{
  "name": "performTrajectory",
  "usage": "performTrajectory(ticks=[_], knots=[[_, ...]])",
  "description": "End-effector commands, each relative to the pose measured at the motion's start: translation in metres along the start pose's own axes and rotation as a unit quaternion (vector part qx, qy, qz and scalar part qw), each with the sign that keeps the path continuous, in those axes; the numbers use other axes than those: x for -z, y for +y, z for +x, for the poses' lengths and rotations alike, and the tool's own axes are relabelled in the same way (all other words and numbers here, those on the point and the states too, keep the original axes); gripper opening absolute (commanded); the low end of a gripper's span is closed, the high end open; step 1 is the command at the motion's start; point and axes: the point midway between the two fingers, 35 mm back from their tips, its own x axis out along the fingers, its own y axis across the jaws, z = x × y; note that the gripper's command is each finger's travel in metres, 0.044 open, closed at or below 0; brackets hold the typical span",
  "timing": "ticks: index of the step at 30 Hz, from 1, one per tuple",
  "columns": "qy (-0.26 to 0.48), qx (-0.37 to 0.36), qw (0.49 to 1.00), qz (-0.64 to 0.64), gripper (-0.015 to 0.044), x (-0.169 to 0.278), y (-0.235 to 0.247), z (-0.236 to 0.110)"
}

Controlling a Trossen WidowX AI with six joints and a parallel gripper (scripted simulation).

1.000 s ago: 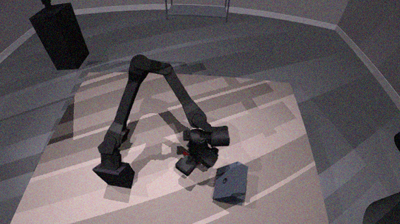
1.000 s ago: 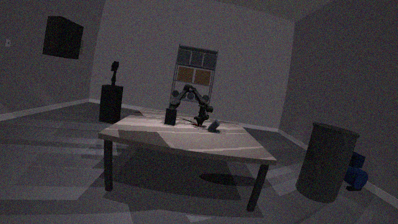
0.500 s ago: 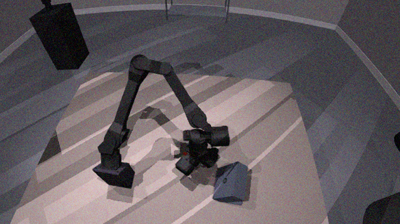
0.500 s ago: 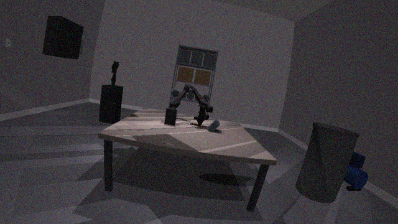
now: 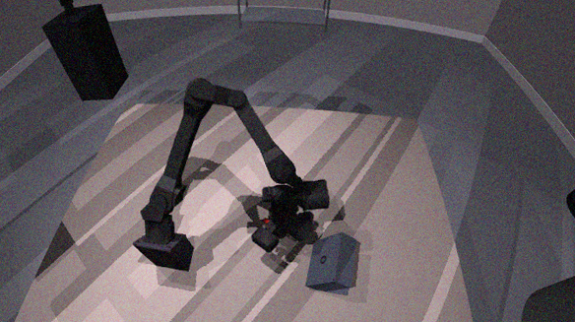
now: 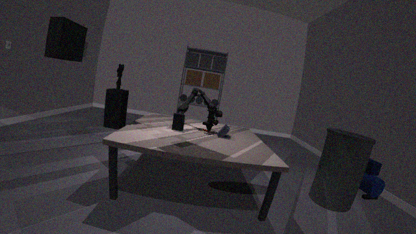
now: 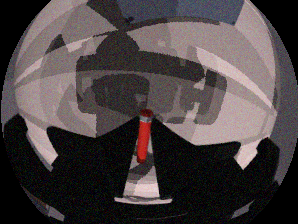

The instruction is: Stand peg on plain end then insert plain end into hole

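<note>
Gripper (image 7: 143,163) down at the table (image 5: 394,215), fingers closed on the red peg (image 7: 143,135). In the wrist view the peg's long axis runs straight away from the camera between the fingers, white band at the near end. Peg looks to lie low on the table; uprighting not yet done. Sloped panel (image 5: 333,262) sits just beside the gripper, its hole (image 5: 323,259) facing upward.
</note>
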Motion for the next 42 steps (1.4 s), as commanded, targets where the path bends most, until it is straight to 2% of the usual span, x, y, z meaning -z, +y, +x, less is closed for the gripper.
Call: performTrajectory(ticks=[1, 42], knots=[[-0.019, 0.001, 1.0, 0.0, 0.005, 0.001, 0.0, -0.003], [-0.196, 0.001, 0.981, 0.001, 0.005, 0.019, 0.0, -0.024]])
